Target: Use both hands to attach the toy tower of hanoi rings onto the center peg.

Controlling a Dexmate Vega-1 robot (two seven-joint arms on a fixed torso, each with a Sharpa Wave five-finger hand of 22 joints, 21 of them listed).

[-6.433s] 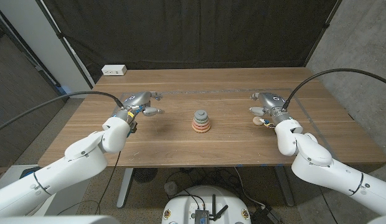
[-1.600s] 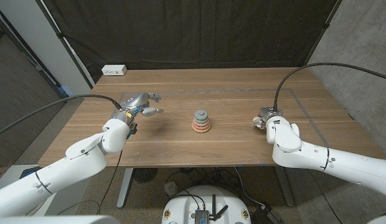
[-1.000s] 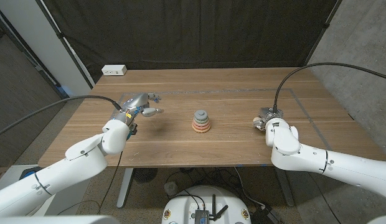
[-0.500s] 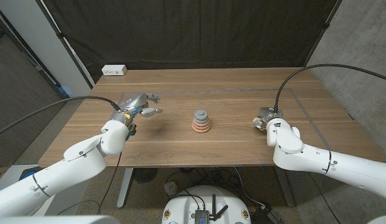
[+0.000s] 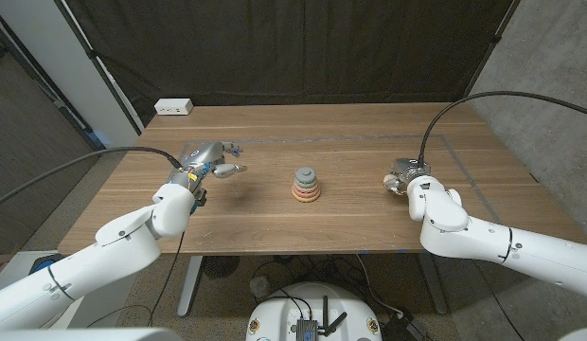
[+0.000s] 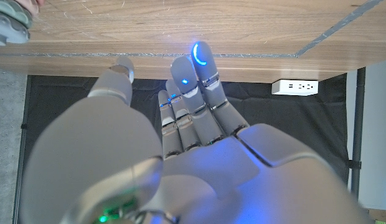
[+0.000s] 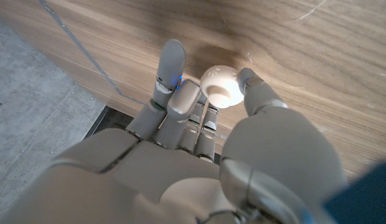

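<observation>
Right hand (image 5: pixel 404 176) sits over toward the right side of the wooden surface (image 5: pixel 350 213), its fingers (image 7: pixel 170 67) pinching a small cream cap-shaped piece (image 7: pixel 219 86) against the thumb. In the middle of the surface stands the ring stack (image 5: pixel 306 185): pinkish and orange rings low, grey ones on top, well apart from both hands. Left hand (image 5: pixel 213 158) hovers off to the left, fingers (image 6: pixel 194 81) straight and loosely spread, holding nothing. A white power strip (image 5: pixel 173 107) lies at the far left corner.
</observation>
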